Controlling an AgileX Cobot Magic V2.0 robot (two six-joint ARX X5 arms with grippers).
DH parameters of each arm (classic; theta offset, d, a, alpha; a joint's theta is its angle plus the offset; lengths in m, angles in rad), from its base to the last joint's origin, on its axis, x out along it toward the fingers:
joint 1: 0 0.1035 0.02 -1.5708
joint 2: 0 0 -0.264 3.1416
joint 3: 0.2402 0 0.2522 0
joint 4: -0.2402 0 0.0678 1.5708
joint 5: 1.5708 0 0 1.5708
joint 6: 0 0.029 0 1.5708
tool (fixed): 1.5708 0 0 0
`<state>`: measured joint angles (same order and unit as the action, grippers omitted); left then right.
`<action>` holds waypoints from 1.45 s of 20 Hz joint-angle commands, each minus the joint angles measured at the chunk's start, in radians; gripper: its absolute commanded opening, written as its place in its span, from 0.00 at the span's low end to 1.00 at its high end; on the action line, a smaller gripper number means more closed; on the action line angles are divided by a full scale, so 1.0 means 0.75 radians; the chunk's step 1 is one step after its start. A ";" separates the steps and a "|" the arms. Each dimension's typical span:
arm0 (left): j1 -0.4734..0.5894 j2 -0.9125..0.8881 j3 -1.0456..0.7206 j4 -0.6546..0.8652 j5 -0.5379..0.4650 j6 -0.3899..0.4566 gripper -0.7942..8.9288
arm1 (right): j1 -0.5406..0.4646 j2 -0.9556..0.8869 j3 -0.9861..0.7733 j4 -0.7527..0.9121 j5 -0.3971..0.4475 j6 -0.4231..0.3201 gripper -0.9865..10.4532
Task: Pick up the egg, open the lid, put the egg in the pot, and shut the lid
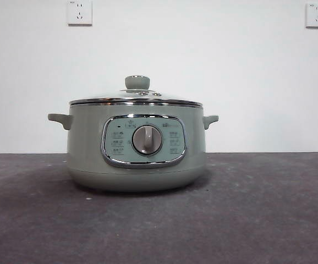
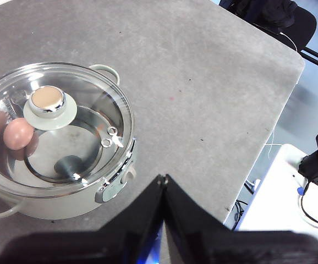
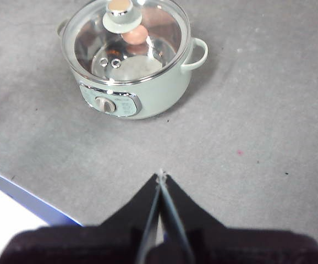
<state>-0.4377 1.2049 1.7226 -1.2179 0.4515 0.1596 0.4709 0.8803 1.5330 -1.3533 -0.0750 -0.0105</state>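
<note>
The sage-green pot (image 1: 137,159) stands on the grey table with its dial facing the front camera. The glass lid (image 1: 136,100) with its green knob sits closed on the pot. The brown-orange egg (image 2: 17,133) lies inside the pot under the lid; it also shows through the glass in the right wrist view (image 3: 136,34). My left gripper (image 2: 163,179) is shut and empty, held above the table away from the pot (image 2: 60,165). My right gripper (image 3: 160,176) is shut and empty, held above the table in front of the pot (image 3: 131,82). Neither gripper shows in the front view.
The grey table (image 1: 258,209) runs to a white wall with two power sockets (image 1: 80,12). In the left wrist view the table's edge (image 2: 291,88) drops off to a floor with a black chair (image 2: 274,14) and a white stand (image 2: 280,192).
</note>
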 commanded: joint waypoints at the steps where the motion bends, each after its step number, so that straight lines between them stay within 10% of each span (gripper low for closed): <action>1: 0.003 0.006 -0.002 0.013 0.001 -0.024 0.08 | 0.001 0.017 -0.009 -0.030 0.006 0.014 0.09; 11: 0.233 -0.130 -0.139 0.575 -0.024 0.078 0.08 | 0.000 0.157 -0.009 -0.030 0.006 0.014 0.09; 19: 0.586 -0.820 -1.219 1.207 -0.149 0.078 0.08 | 0.000 0.311 -0.009 -0.029 0.006 0.014 0.09; 29: 0.622 -1.459 -2.134 1.455 -0.405 -0.075 0.08 | 0.000 0.414 -0.009 -0.026 0.006 0.014 0.09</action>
<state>0.0254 0.1177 0.1276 -0.1410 0.1474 0.1307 0.4709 1.1873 1.5330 -1.3533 -0.0746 -0.0105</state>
